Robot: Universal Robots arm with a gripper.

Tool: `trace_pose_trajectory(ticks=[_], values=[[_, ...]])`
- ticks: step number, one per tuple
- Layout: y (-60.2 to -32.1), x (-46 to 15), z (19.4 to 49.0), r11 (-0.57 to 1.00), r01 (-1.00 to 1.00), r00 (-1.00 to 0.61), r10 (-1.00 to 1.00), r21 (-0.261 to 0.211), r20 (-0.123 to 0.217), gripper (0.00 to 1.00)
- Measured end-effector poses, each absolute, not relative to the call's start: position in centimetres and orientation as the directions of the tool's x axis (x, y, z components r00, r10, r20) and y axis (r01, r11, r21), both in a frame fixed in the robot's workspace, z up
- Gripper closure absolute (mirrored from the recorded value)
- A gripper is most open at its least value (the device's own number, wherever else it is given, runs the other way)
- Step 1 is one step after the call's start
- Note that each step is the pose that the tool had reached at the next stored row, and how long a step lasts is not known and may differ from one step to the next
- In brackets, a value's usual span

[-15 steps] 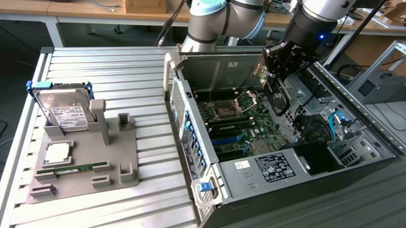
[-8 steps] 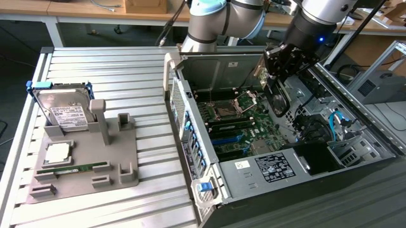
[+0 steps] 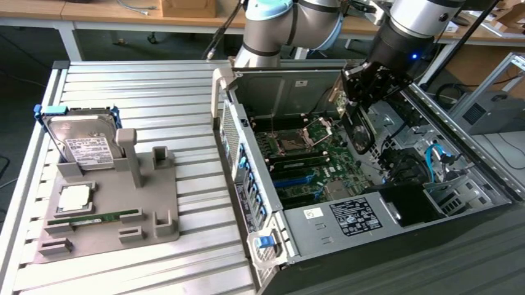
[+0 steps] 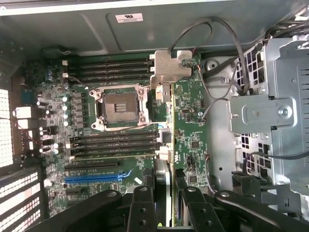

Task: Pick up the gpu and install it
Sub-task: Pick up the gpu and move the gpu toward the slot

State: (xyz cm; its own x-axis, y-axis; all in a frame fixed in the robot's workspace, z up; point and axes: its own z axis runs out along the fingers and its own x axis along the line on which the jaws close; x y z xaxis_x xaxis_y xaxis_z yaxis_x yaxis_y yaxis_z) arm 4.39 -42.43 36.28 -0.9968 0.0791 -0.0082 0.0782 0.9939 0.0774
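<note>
The gripper [image 4: 166, 195] is closed on the gpu [image 4: 190, 125]. The black fingers [image 4: 141, 208] clamp the card from both sides, so the jaws stand at a narrow, card-thick gap. The card is held on edge. In the wrist view its green circuit-board back faces one side and its silver bracket [image 4: 169, 67] sits at the end away from the fingers.

In the exterior view the gripper [image 3: 363, 86] is lowered into the open computer case [image 3: 328, 230], and the gpu [image 3: 358, 126] hangs beneath it over the motherboard [image 3: 308, 166]. The card lies just beside the empty processor socket [image 4: 120, 108] and crosses the ends of the memory slots [image 4: 113, 145]. Whether its lower edge touches a slot cannot be told. The blue expansion slot [image 4: 91, 178] is apart from the card.

Well apart, on the exterior view's left, a grey holder [image 3: 152, 215] rests on the slatted table [image 3: 139, 92]. It carries an upright hard drive [image 3: 80, 144] and a RAM stick [image 3: 94, 216] lying flat.
</note>
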Motion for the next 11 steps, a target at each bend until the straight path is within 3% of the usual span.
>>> trace_pose_trajectory(ticks=[11], values=[[-42.43, 4.42, 35.99, 0.994, 0.078, -0.997, 0.079, 0.077, -0.008, 0.73]])
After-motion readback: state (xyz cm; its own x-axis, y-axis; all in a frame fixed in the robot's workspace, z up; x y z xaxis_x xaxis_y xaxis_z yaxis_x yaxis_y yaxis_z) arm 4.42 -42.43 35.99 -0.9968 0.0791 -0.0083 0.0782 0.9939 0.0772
